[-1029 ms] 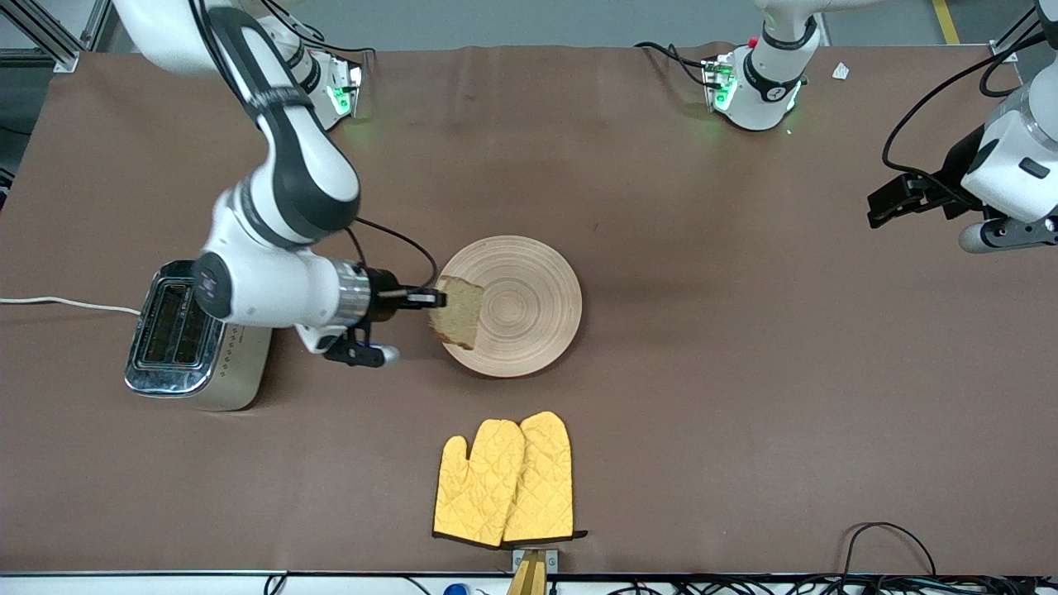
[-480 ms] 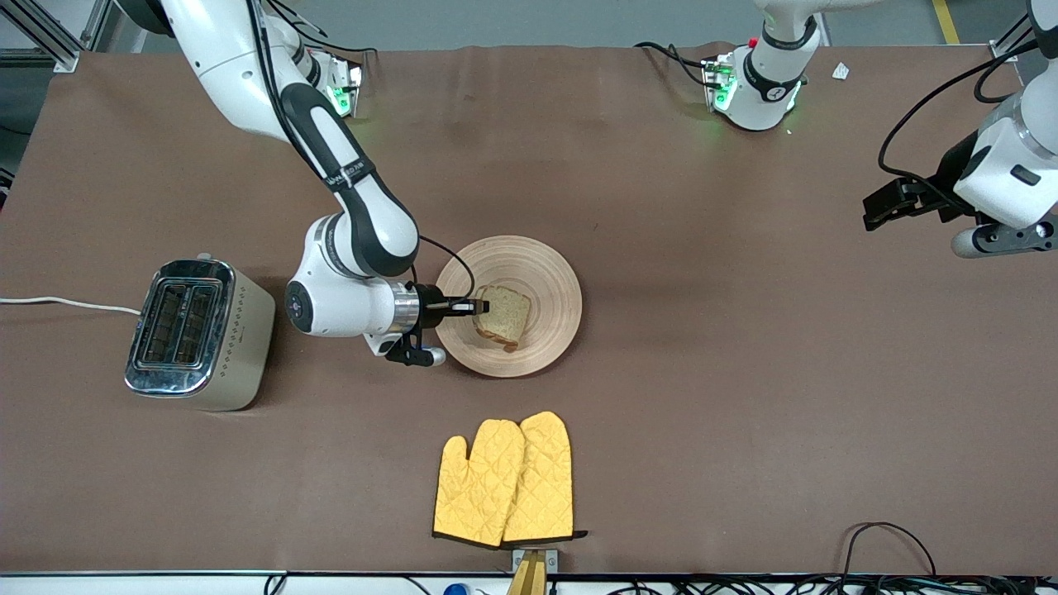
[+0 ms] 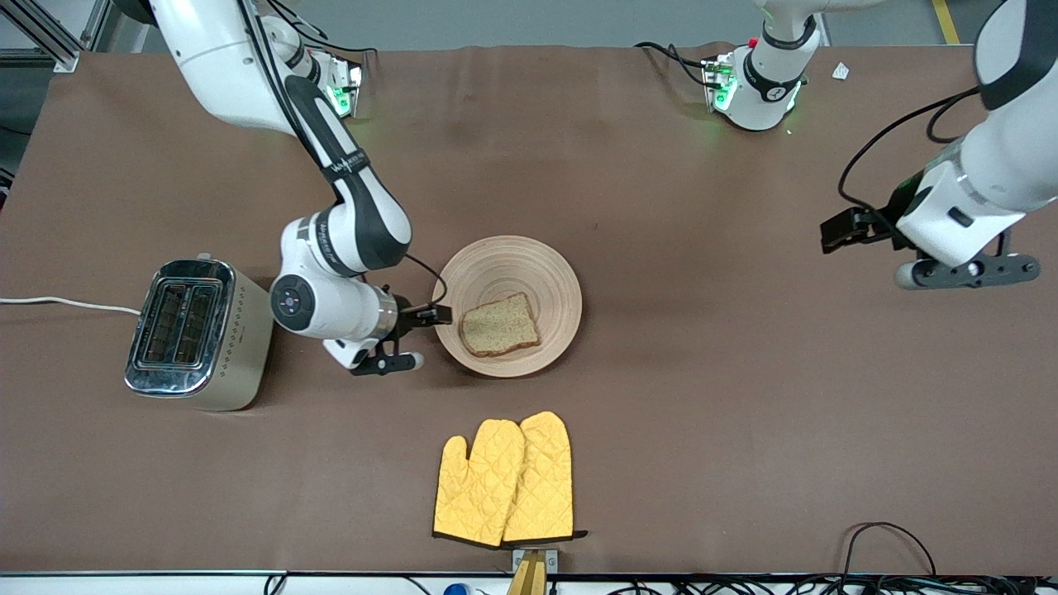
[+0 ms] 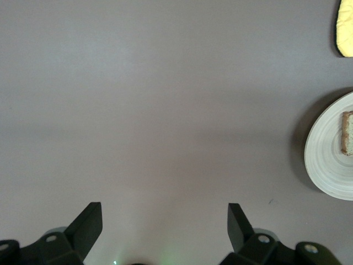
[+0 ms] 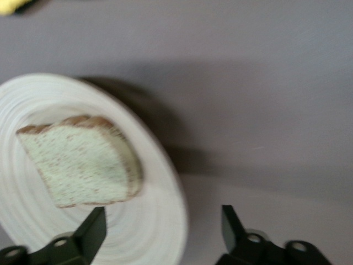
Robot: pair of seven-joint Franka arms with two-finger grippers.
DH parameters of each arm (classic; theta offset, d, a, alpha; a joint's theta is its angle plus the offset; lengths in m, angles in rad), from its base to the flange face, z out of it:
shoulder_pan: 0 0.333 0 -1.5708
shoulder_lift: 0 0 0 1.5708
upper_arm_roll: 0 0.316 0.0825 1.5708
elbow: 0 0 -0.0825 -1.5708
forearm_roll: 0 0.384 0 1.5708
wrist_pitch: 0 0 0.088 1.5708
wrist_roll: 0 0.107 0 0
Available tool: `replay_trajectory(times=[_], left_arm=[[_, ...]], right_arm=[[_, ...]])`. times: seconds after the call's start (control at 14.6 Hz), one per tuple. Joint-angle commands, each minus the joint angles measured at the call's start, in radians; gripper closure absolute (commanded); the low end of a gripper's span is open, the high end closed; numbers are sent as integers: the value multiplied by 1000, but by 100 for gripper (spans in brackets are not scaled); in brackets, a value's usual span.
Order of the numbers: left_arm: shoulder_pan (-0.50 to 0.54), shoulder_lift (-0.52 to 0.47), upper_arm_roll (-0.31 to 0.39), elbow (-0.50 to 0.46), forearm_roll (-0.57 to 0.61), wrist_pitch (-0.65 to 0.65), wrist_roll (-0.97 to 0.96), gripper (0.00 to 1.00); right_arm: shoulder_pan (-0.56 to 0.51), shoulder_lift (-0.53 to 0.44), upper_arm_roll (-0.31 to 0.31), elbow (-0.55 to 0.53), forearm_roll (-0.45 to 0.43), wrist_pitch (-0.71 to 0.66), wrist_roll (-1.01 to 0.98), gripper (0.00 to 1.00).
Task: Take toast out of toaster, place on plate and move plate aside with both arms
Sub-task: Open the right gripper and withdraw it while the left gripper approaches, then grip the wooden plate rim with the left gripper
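Observation:
The toast (image 3: 499, 325) lies flat on the round wooden plate (image 3: 512, 268), on the part nearer the front camera. My right gripper (image 3: 440, 314) is open and empty at the plate's rim on the toaster side. In the right wrist view the toast (image 5: 77, 160) lies on the plate (image 5: 83, 96), and the gripper (image 5: 162, 229) spans the rim. My left gripper (image 3: 829, 234) is open and empty over bare table toward the left arm's end. The left wrist view shows the gripper (image 4: 164, 221), the plate (image 4: 325, 160) and an edge of the toast (image 4: 347, 132).
A chrome toaster (image 3: 198, 335) stands toward the right arm's end of the table, its white cord running off the edge. Two yellow oven mitts (image 3: 506, 479) lie nearer the front camera than the plate; one corner shows in the left wrist view (image 4: 346, 27).
My right gripper has let go of the toast, which now lies flat on the plate, and has drawn back toward the toaster. My left arm has moved toward the plate.

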Motion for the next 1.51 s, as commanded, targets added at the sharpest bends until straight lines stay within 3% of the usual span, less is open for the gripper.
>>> replay_trajectory(times=[0.0,0.21,0.41,0.55,0.75,1.1,1.44], left_arm=[[-22,34,1,6,-38,27,-5,0],[-15,69,1,-56,-157,96,9,0],[-20,112,-35,-150,-252,273,21,0],[-15,199,-92,-156,-268,353,62,0],[-14,331,-111,-155,-349,488,224,0],[-12,505,-111,-156,-584,622,490,1],[-46,620,-117,-161,-913,651,749,17]], right_arm=[[-4,-101,-124,38,-67,-164,20,0],[-5,-182,-227,60,-139,-240,13,0],[-11,-234,-320,77,-204,-248,-13,0],[-10,-253,-412,108,-205,-253,-76,0],[-10,-299,-524,174,-225,-332,-219,0],[-8,-409,-557,217,-277,-501,-219,0],[6,-420,-549,300,-336,-605,-210,0]])
